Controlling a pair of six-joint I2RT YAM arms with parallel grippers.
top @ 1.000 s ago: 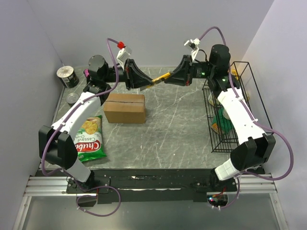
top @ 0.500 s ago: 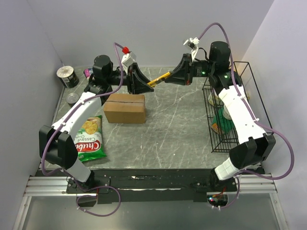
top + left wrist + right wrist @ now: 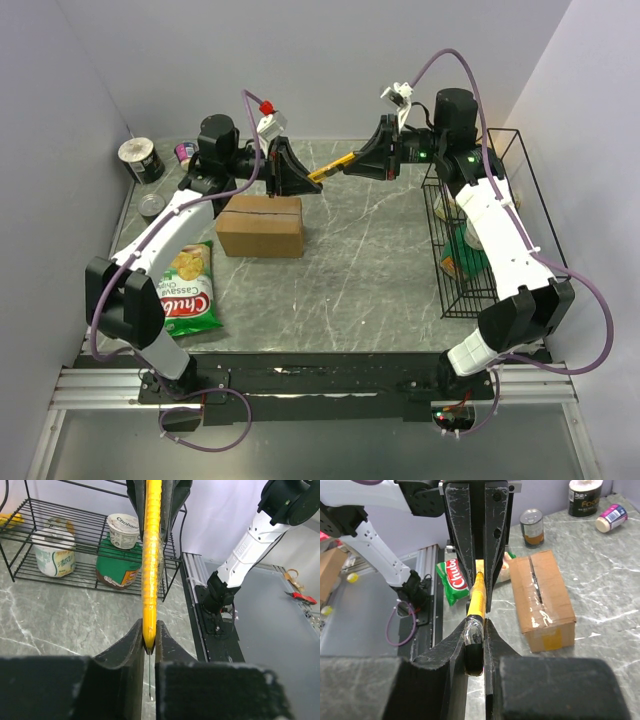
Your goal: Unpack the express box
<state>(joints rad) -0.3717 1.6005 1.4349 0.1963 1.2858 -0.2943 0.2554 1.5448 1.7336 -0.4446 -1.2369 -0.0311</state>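
Note:
The express box [image 3: 260, 225], brown cardboard with glossy tape along its top seam, lies on the marble table left of centre; it also shows in the right wrist view [image 3: 542, 597]. A yellow utility knife [image 3: 330, 167] hangs in the air behind the box, held at both ends. My left gripper [image 3: 298, 177] is shut on its yellow tip end [image 3: 151, 555], and a thin blade shows between the fingers. My right gripper [image 3: 360, 160] is shut on its black, taped butt end [image 3: 476, 645]. Both grippers are above and behind the box, not touching it.
A black wire rack [image 3: 470, 235] stands at the right with a yogurt cup [image 3: 123, 530] and cans in it. A green chips bag [image 3: 185, 290] lies front left of the box. Cans [image 3: 140, 158] stand at the back left corner.
My left gripper has moved a little down. The right arm and the box have hardly moved.

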